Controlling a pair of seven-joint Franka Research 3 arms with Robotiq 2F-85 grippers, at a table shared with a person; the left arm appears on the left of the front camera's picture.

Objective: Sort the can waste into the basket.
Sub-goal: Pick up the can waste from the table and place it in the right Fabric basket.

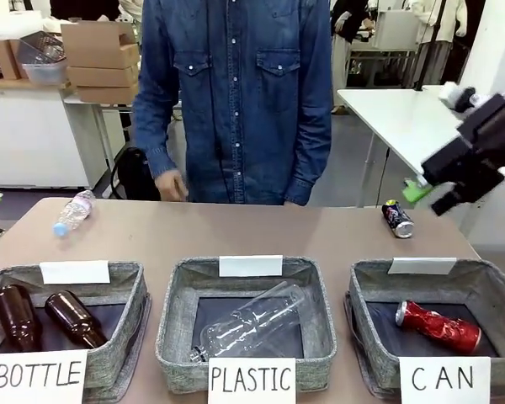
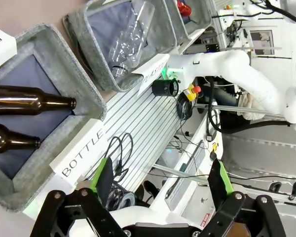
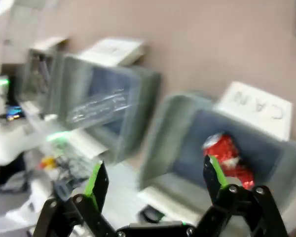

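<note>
The crushed red can (image 1: pixel 438 326) lies inside the grey basket (image 1: pixel 370 290) signed "CAN" at the front right. In the blurred right wrist view the same red can (image 3: pixel 228 157) rests in that basket (image 3: pixel 172 138). A black can (image 1: pixel 397 219) with green-yellow marks lies on its side on the table behind the basket. My right gripper (image 1: pixel 431 199) hangs open in the air just right of the black can, holding nothing; its fingers (image 3: pixel 96 180) stand wide apart. My left gripper (image 2: pixel 160 180) is open and empty off the table's near edge.
The "PLASTIC" basket (image 1: pixel 177 311) holds a clear bottle (image 1: pixel 248 328); the "BOTTLE" basket (image 1: pixel 126 316) holds two brown bottles (image 1: pixel 46 318). Another clear bottle (image 1: pixel 71 212) lies at the far left. A person in a denim shirt (image 1: pixel 236 101) stands across the table.
</note>
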